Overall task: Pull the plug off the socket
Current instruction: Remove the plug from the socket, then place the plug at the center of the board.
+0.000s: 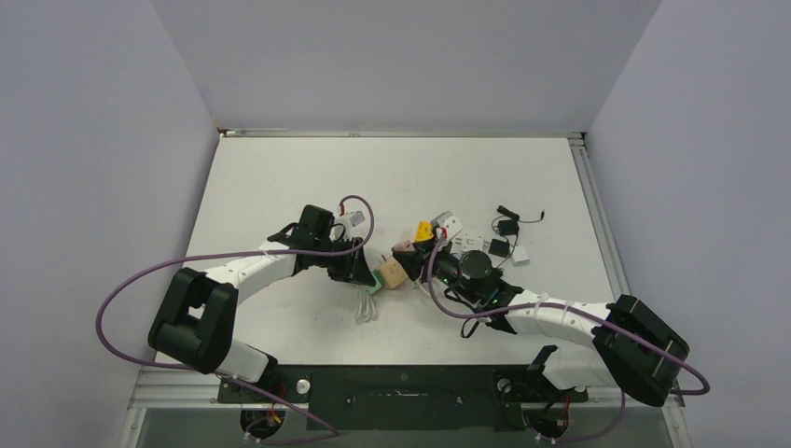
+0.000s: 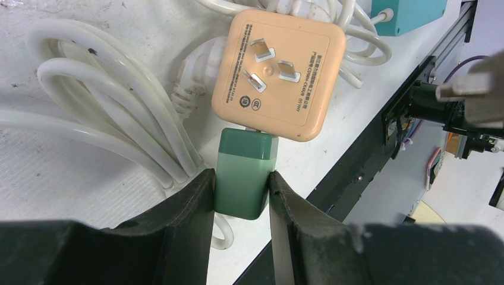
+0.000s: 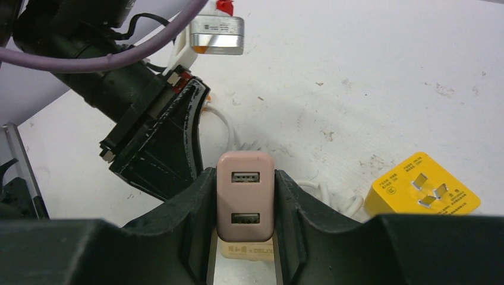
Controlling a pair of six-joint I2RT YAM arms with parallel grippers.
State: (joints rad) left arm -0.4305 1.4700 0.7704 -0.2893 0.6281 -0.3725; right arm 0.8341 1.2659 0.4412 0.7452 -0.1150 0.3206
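A peach socket cube point(image 2: 276, 71) lies on the white table with its prongs facing up, over a coil of white cable point(image 2: 107, 119). A green plug point(image 2: 243, 172) sticks into its near side. My left gripper point(image 2: 241, 181) is shut on this green plug, with both fingers pressed to its sides. A pink USB plug point(image 3: 245, 202) is out of the cube, held in the air. My right gripper point(image 3: 245, 178) is shut on the pink plug. In the top view the two grippers point(image 1: 362, 269) point(image 1: 422, 258) meet at the cube point(image 1: 395, 272) from the left and the right.
A yellow adapter point(image 3: 425, 190) lies just right of the right gripper. A teal block point(image 2: 410, 15) sits beyond the cube. Small black and white adapters point(image 1: 506, 227) lie at the right middle. The table's near edge point(image 2: 356, 160) runs close by.
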